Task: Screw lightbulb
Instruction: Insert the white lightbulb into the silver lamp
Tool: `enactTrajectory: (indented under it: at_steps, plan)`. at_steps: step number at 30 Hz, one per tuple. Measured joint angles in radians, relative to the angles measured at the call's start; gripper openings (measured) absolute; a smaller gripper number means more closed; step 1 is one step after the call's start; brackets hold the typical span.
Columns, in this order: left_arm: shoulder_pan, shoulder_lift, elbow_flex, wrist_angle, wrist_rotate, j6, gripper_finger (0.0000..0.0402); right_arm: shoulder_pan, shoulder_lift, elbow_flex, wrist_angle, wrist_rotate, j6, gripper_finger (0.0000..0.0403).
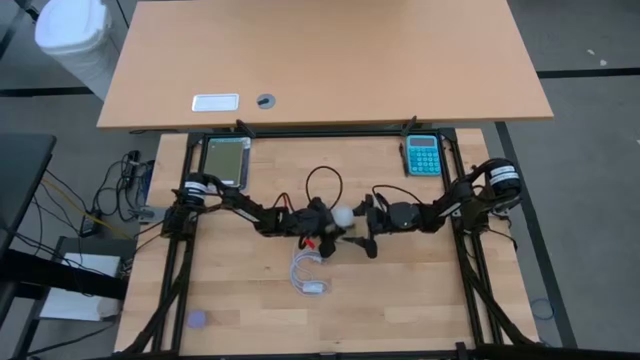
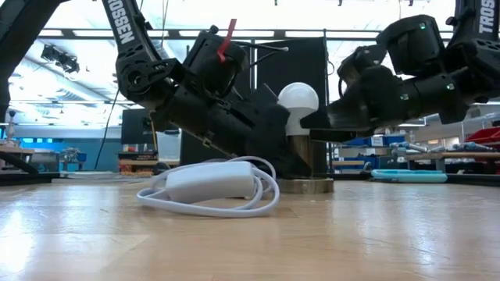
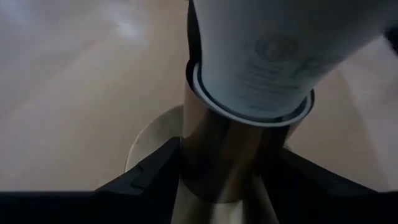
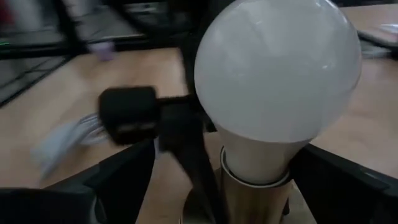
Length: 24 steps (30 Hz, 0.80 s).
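1. The lightbulb (image 2: 298, 100) stands upright in the metal socket (image 2: 305, 160), its neck at the socket's rim.
2. The left gripper (image 3: 211, 180) clamps the socket's barrel; it should hold firm.
3. The right gripper (image 4: 249, 180), beside the socket, has its fingers spread around the bulb's neck, apparently not pinching; it should close gently, then turn straight.

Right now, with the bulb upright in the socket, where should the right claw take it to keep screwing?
Probably the lightbulb's tapered neck just below the globe, coming in level from the right arm's side. It stands upright in the metal socket, so a side-on hold leaves the turning axis vertical. The left claw flanks the socket, while the right claw sits higher, by the neck.
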<state>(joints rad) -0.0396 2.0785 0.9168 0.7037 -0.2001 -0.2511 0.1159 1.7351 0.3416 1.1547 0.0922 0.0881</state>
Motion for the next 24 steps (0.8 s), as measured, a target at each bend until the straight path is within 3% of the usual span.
enactTrajectory:
  at_steps: [4, 10, 17, 24]
  plan:
    - [-0.001, 0.000, 0.002, 0.004, 0.087, 0.017, 0.0218, -0.045, -0.020, -0.041, 0.012, -0.182, -0.001, 0.0363]
    - [0.000, 0.000, 0.003, 0.009, 0.163, 0.033, 0.0218, -0.118, -0.023, -0.069, 0.055, -0.338, 0.020, 0.0358]
    - [0.000, 0.001, 0.002, 0.020, 0.212, 0.036, 0.0218, -0.135, -0.021, -0.069, 0.077, -0.375, 0.028, 0.0354]
    - [0.000, 0.003, 0.000, 0.048, 0.214, 0.037, 0.0218, -0.111, -0.021, -0.069, 0.079, -0.314, 0.039, 0.0354]
